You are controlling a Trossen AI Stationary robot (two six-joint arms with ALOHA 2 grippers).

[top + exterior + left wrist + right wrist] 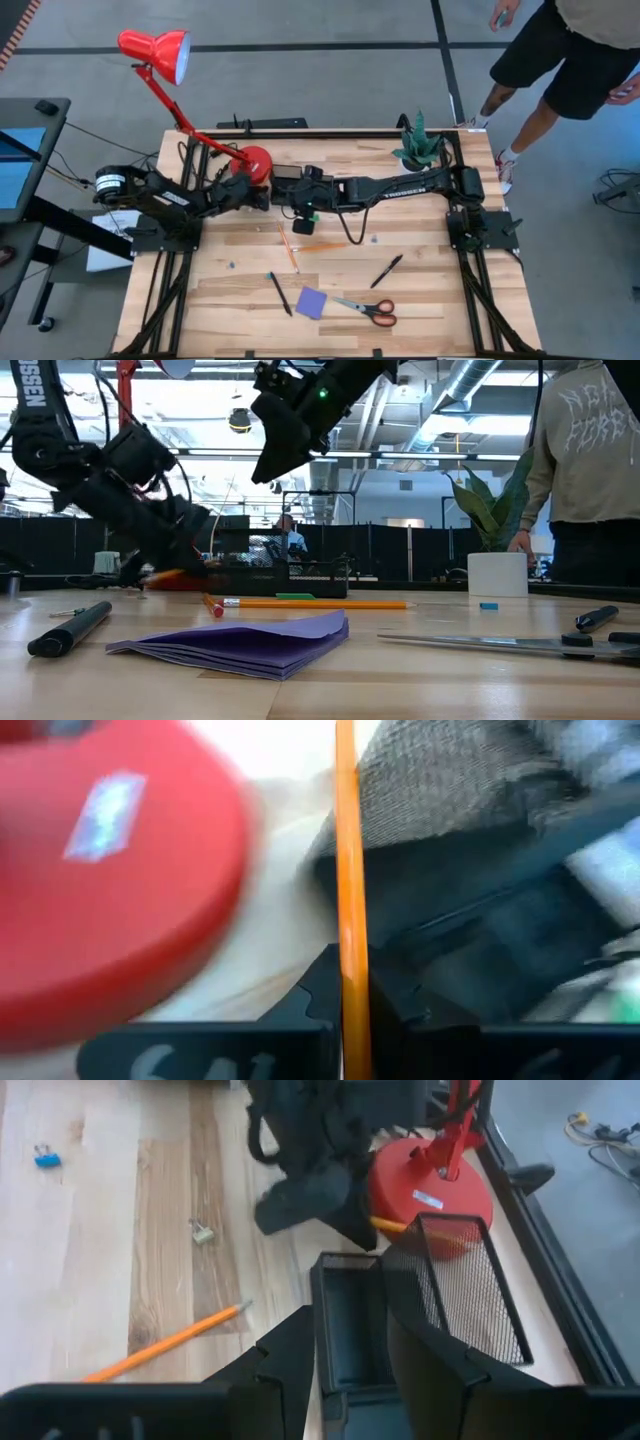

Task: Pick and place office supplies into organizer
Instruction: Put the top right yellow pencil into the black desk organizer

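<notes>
While both arms meet near the far edge of the tabletop (pixel 420 310), the parts read as follows.

Left claw (pixel 352 1005): closed on an orange pencil (pixel 347 870), which runs straight up between its fingers; it sits beside the red lamp base (pixel 255 160), close to the far edge.

Right claw (pixel 350 1355): jaws apart, gripping nothing, poised above the organizer (pixel 420 1305).

Organizer: black mesh tray just beside the lamp base, near the middle of the far edge.

Loose pencils: one orange pencil (pixel 288 247) lies towards the tabletop's centre, with another (pixel 330 244) just beside it.

Pens: one black pen (pixel 279 293) near the front edge, left of centre; another (pixel 386 271) right of centre.

Notepad (pixel 311 303): purple, flat, close to the front edge.

Scissors (pixel 368 310): red-handled, just beside the notepad.

Potted plant (pixel 417 145): far right corner.

Person (pixel 570 60): standing beyond the far right corner.
</notes>
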